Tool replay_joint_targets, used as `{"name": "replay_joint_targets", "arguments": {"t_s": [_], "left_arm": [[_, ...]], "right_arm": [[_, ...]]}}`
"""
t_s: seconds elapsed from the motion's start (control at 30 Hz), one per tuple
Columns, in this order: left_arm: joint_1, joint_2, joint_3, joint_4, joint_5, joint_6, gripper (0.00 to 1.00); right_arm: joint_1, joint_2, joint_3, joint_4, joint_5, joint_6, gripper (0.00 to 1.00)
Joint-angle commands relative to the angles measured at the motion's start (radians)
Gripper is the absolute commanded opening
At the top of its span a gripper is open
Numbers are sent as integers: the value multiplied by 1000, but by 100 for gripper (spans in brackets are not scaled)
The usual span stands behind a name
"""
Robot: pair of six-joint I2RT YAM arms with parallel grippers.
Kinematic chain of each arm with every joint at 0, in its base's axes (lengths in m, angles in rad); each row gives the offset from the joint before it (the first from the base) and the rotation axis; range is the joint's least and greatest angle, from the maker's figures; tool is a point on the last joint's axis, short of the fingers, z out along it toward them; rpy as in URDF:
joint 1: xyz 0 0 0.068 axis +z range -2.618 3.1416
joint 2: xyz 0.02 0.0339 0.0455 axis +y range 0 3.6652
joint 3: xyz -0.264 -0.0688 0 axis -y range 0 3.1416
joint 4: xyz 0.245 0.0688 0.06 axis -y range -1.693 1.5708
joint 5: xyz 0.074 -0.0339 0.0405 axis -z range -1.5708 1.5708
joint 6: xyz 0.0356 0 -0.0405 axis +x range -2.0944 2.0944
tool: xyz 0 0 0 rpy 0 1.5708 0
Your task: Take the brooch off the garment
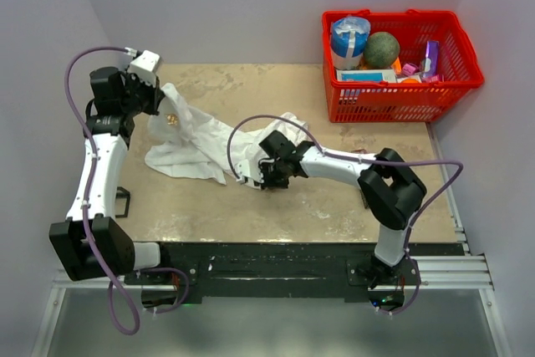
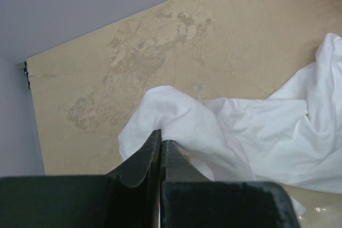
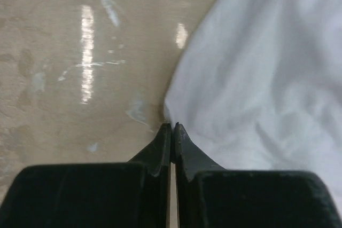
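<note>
Just beside where the left gripper (image 2: pixel 160 134) pinches the garment (image 2: pixel 256 126), the brooch (image 1: pixel 171 119) seemingly sits.

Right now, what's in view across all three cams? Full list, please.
garment: 1, white, crumpled centre-left on the table
brooch: 1, orange-gold, on the garment beside the left gripper
table: 1, tan, worn surface
basket: 1, red, far right corner of the table
ball: 1, dark green, in the basket
container: 1, blue and white, in the basket, left of the ball
small items: count unclear, pink and purple, in the basket
left gripper: 1, black, shut on a garment fold
right gripper: 1, black, shut at the garment's edge; pinch unclear
</note>
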Motion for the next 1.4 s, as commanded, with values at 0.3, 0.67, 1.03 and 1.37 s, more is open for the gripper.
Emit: {"name": "replay_joint_targets", "arguments": {"t_s": [0.3,0.67,1.03,1.37], "left_arm": [[12,250,446,177,-50,57,0],[12,499,1054,237,-106,82,0],[12,377,1034,364,-260,167,0],[-3,149,904,306,-307,255,0]], "right_arm": [[-292,-210,494,335,284,324,0],[-403,115,1184,503,441,372,0],[-418,46,1262,569,444,416,0],[-415,-309,940,481,363,464,0]]}}
